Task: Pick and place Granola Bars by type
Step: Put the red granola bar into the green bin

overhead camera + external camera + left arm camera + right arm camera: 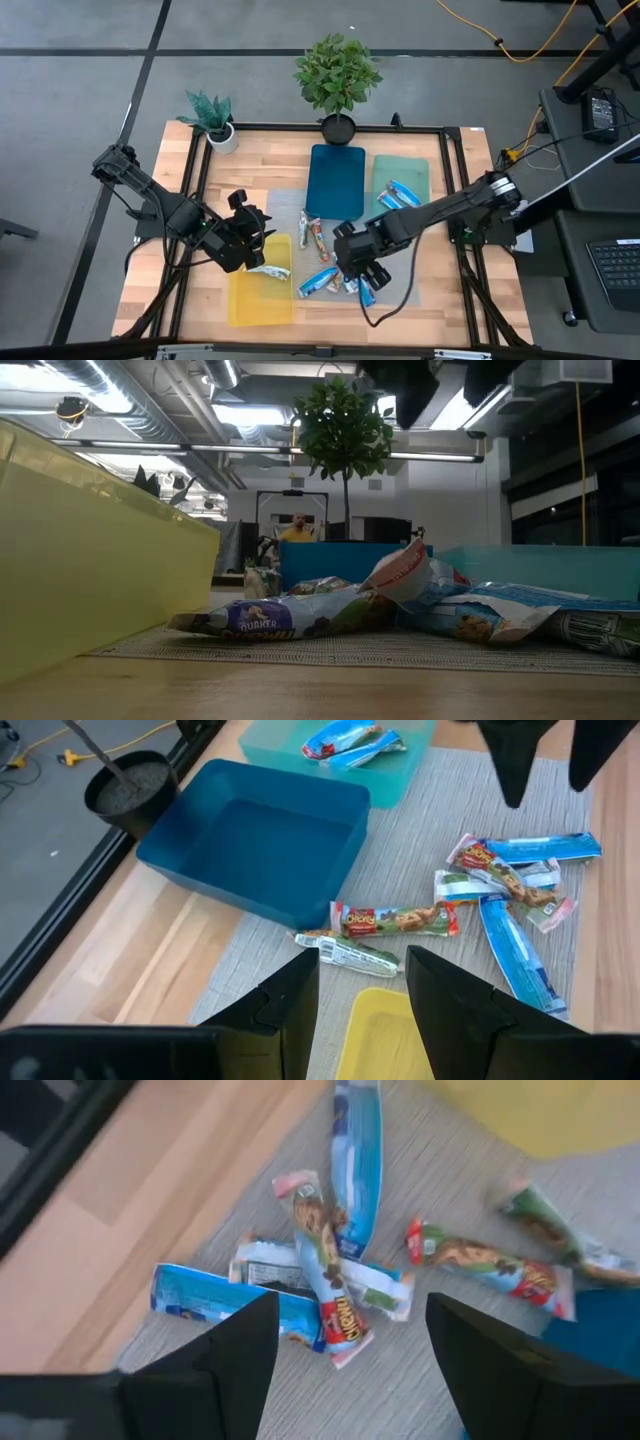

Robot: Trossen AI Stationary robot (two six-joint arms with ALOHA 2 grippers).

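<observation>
On the wooden table (pixel 150 270), 2 bars lay in the teal tray (pixel 401 172) and 1 in the yellow tray (pixel 258 297), while both arms' empty jaws hung part open, the left over the yellow tray and the right over the unsorted bars (pixel 330 280).

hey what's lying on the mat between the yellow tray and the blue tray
Two granola bars lie there on the grey mat between the yellow tray and the blue tray: one red-ended, one green and white. The left wrist view shows it best.

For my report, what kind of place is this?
Probably a robotics lab or workshop: a framed wooden table on grey floor, orange cables leading to a side desk with a keyboard, and exposed ceiling pipes.
</observation>
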